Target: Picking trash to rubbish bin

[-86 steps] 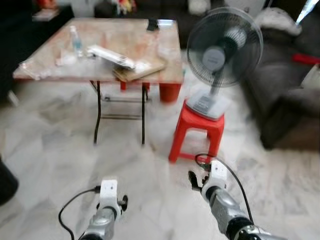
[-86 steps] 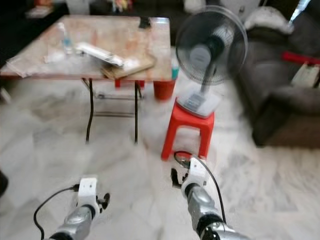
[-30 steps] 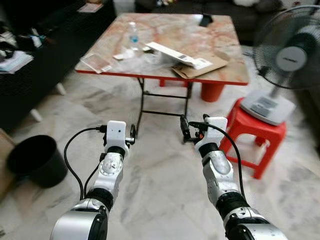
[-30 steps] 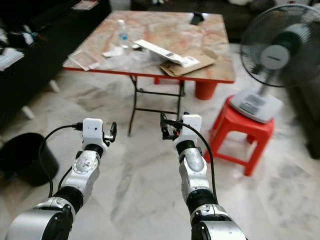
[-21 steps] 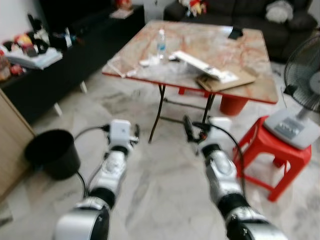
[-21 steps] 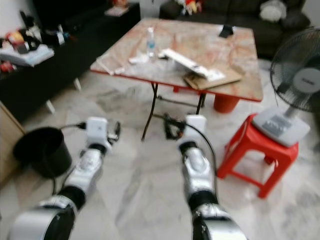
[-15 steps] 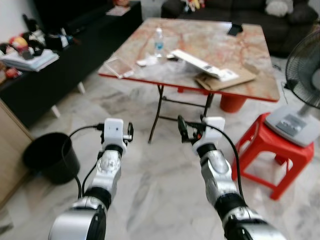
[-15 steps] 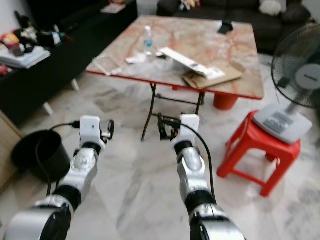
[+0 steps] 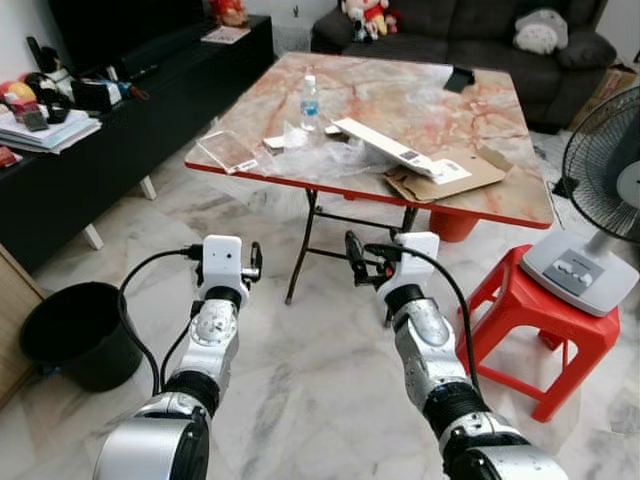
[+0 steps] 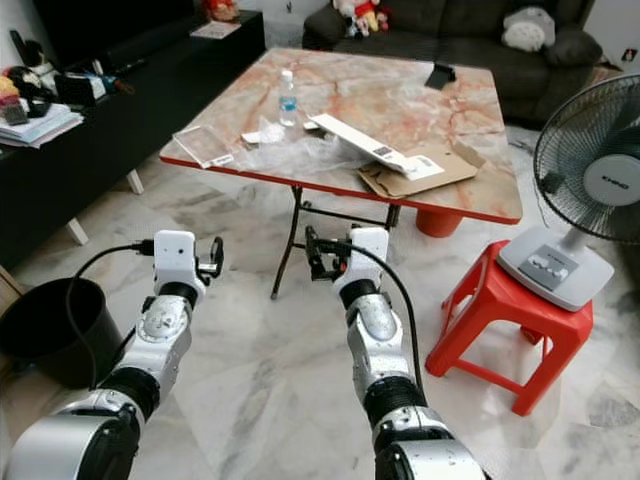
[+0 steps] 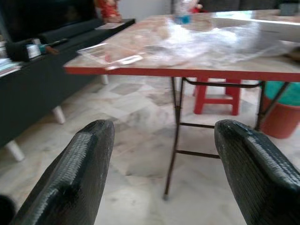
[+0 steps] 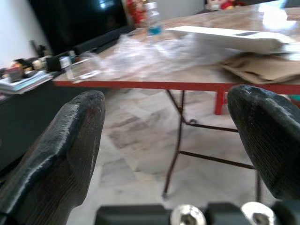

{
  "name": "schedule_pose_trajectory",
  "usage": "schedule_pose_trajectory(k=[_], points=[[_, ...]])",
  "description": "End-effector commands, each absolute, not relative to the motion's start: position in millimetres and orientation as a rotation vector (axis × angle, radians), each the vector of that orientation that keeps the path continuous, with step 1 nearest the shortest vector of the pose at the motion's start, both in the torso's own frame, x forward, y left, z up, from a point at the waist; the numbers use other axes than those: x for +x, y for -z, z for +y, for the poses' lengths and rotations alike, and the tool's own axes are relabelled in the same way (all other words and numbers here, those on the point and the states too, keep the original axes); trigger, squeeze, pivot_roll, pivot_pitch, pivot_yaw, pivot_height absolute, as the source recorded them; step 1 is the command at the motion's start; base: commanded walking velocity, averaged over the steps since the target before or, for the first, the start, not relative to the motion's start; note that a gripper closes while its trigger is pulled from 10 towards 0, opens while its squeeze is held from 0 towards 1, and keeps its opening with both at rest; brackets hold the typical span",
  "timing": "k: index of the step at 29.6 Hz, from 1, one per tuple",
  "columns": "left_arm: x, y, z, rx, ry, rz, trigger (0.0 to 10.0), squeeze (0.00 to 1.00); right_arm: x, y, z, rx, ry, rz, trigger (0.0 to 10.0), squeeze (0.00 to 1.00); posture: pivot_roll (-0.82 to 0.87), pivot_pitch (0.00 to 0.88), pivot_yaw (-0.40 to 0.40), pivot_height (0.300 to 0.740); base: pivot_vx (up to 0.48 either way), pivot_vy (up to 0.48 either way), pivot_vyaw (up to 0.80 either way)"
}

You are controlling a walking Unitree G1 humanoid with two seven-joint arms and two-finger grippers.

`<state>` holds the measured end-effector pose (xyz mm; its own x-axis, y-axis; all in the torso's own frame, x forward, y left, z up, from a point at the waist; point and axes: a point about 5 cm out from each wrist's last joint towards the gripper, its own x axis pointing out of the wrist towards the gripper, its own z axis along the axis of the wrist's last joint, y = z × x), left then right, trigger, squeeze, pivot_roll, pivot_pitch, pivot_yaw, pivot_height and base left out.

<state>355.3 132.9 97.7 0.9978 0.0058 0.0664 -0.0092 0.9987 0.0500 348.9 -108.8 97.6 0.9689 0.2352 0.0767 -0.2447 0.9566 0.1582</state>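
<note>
A marble-patterned table (image 9: 440, 105) stands ahead. On it lie crumpled clear plastic wrap (image 9: 322, 157), a clear plastic box (image 9: 229, 150), a water bottle (image 9: 309, 99), a long white box (image 9: 386, 147) and torn cardboard (image 9: 452, 178). A black rubbish bin (image 9: 88, 358) stands on the floor at the left. My left gripper (image 9: 256, 263) and right gripper (image 9: 368, 262) are held out in front, short of the table's near edge. Both wrist views show the black fingers (image 11: 82, 176) (image 12: 70, 150) wide apart with nothing between them; the wrap (image 12: 154, 54) lies beyond.
A fan (image 9: 603, 185) sits on a red stool (image 9: 535, 320) at the right. A black low cabinet (image 9: 105, 155) with clutter runs along the left. A dark sofa (image 9: 450, 25) stands behind the table. A black phone (image 9: 462, 78) lies at the table's far side. Marble floor (image 9: 310, 400) lies ahead.
The whole view has shifted: the camera turned left and steadied, bringing the bin and cabinet into view. Both arms have risen and turned, fingers still apart.
</note>
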Motion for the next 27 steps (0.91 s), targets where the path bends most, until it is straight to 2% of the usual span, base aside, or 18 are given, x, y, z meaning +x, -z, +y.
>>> schedule_pose_trajectory(k=[1,11,27], points=[[357.1,-100.8,129.7,0.058,0.005,-0.075,10.0,0.0,349.5,-98.7,-109.9,0.167,-0.235,-0.059,10.0,0.0,-0.11,0.016,-0.005,0.74,0.337,0.0,0.0],[346.7,-82.1,131.2,0.064,0.01,-0.016,10.0,0.0,348.7,-95.0,-112.8,0.163,-0.222,-0.043,10.0,0.0,-0.11,0.019,-0.003,0.74,0.335,0.0,0.0],[349.5,-101.8,121.7,0.112,0.054,-0.153,10.0,0.0,346.4,-96.0,-108.8,0.128,-0.224,-0.07,10.0,0.0,-0.11,0.02,-0.001,0.74,0.336,0.0,0.0]])
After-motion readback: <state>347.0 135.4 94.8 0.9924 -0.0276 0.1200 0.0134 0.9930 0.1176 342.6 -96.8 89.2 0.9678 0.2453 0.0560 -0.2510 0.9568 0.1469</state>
